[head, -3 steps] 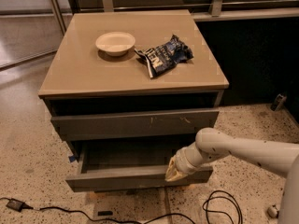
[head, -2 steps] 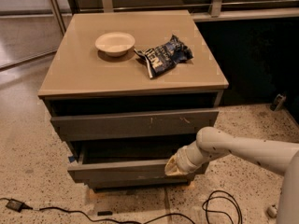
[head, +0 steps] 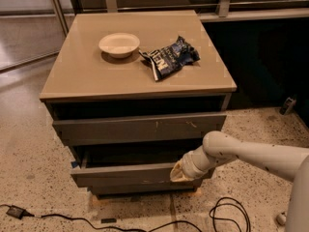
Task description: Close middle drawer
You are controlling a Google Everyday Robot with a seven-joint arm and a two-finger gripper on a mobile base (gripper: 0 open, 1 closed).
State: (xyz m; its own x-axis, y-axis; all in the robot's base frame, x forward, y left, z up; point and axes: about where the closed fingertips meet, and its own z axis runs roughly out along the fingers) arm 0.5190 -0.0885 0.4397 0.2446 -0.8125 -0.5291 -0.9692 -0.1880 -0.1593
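Observation:
The middle drawer [head: 120,174] is a wide grey drawer with a plain front. It stands a little way out of the cabinet, and a dark gap shows above its front. My gripper [head: 177,173] is at the right end of that front, pressed against it, on the end of my white arm [head: 251,153], which reaches in from the right. Above it is another grey drawer front with pale scratch marks [head: 140,127].
A white bowl [head: 119,44] and a dark blue chip bag [head: 169,58] lie on the tan cabinet top [head: 87,76]. Black cables [head: 227,211] run over the speckled floor in front. A railing and a dark panel stand behind and to the right.
The middle drawer has slid into the cabinet and now sticks out much less. My gripper has stayed about where it was.

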